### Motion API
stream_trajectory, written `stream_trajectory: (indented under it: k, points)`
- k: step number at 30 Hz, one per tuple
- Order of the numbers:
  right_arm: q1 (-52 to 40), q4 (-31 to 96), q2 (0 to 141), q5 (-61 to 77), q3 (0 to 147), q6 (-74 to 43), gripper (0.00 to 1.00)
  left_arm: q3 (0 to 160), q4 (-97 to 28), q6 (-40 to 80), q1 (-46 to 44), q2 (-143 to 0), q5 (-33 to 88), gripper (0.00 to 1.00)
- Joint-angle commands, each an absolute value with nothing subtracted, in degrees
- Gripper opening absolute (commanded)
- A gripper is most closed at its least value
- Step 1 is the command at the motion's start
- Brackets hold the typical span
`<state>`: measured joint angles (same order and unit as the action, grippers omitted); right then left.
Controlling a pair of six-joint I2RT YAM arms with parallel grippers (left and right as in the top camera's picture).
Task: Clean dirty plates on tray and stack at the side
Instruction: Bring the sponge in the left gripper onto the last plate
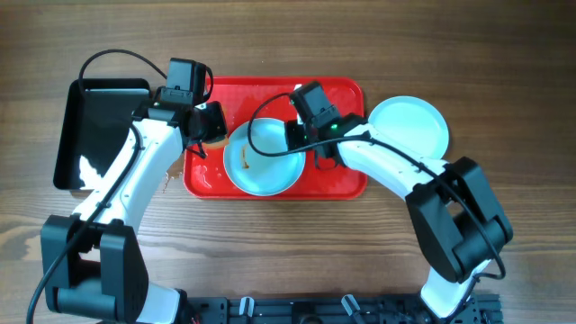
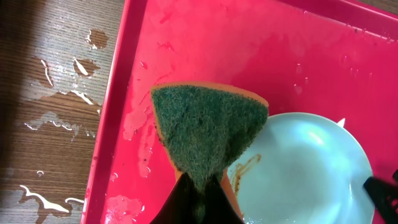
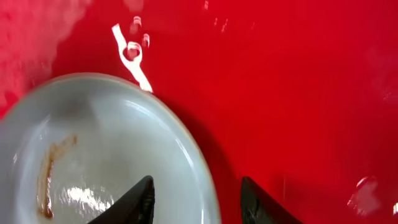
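A pale aqua plate [image 1: 261, 166] with a brown streak lies on the red tray [image 1: 261, 94]. A second plate [image 1: 409, 126] sits on the table right of the tray. My left gripper [image 1: 211, 133] is shut on a green-and-orange sponge [image 2: 208, 130], held over the tray at the plate's left rim [image 2: 305, 168], near the brown streak [image 2: 244, 167]. My right gripper [image 3: 198, 199] is open, and its fingers straddle the plate's right rim [image 3: 106, 155]. The tray floor [image 3: 280, 81] is wet. A third plate does not show.
A black rectangular tray [image 1: 90, 126] lies at the far left. Water drops lie on the wooden table [image 2: 56, 87] left of the red tray. Both arms cross over the tray's ends.
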<state>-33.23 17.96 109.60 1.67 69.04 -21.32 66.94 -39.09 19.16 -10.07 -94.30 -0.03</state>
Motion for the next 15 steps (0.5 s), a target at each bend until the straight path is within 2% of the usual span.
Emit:
stream_trajectory:
  k: [1,5,6,7,8,15]
  points:
    - [-32.4,16.8,111.2,1.0,69.8,-21.1,0.44,66.6,-39.3,18.4,-9.9,-94.7,0.6,0.04]
    - [-32.3,16.8,114.6,-0.1,69.8,-21.2,0.38,66.6,-39.3,18.4,-9.9,-94.7,0.6,0.04]
    - [-32.3,16.9,115.5,0.4,69.8,-21.5,0.34,66.6,-39.3,18.4,-9.9,-94.7,0.6,0.04]
    - [-32.3,17.0,116.4,1.5,69.8,-21.6,0.25,66.6,-39.3,18.4,-9.9,-94.7,0.6,0.04]
    - [-32.3,17.0,116.8,2.0,69.8,-21.6,0.23,66.6,-39.3,18.4,-9.9,-94.7,0.6,0.04]
    - [-32.4,17.6,116.8,4.4,69.8,-24.5,0.2,66.6,-39.3,18.4,-9.9,-94.7,0.6,0.04]
